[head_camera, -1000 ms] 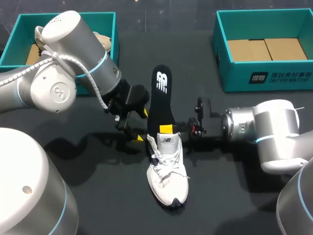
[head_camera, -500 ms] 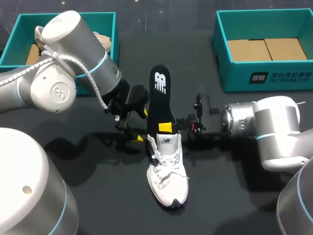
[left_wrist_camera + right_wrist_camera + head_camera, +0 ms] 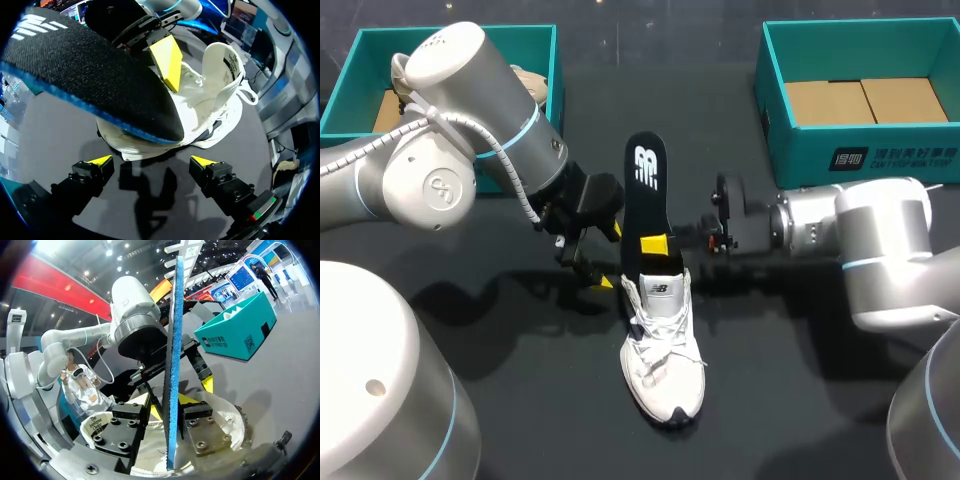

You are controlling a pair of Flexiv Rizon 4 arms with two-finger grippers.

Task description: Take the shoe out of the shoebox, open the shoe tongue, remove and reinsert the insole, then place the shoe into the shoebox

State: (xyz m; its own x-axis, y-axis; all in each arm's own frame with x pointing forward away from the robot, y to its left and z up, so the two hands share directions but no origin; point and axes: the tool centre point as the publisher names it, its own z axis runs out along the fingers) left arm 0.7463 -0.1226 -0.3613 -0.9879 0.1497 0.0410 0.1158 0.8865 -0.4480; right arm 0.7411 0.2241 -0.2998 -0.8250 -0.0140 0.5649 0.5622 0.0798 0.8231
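Note:
A white shoe (image 3: 661, 345) lies on the dark table with its toe toward the front edge. Its heel and raised tongue (image 3: 222, 60) show just ahead of my left gripper (image 3: 151, 162). The black insole (image 3: 646, 195) with a blue rim stretches from the shoe's opening toward the far side. My right gripper (image 3: 654, 245) comes in from the right and is part open around the insole (image 3: 172, 365), which stands edge-on between its fingers (image 3: 200, 417). My left gripper (image 3: 610, 256) stands open just left of the shoe's heel, holding nothing.
A teal shoebox (image 3: 480, 40) stands at the back left with a pale item inside, partly hidden by my left arm. A second teal shoebox (image 3: 775, 110) with a cardboard floor stands at the back right.
My right gripper has drawn back from the shoe's opening toward the far side, while the insole has stayed nearly in place. The left arm and the shoe have stayed put.

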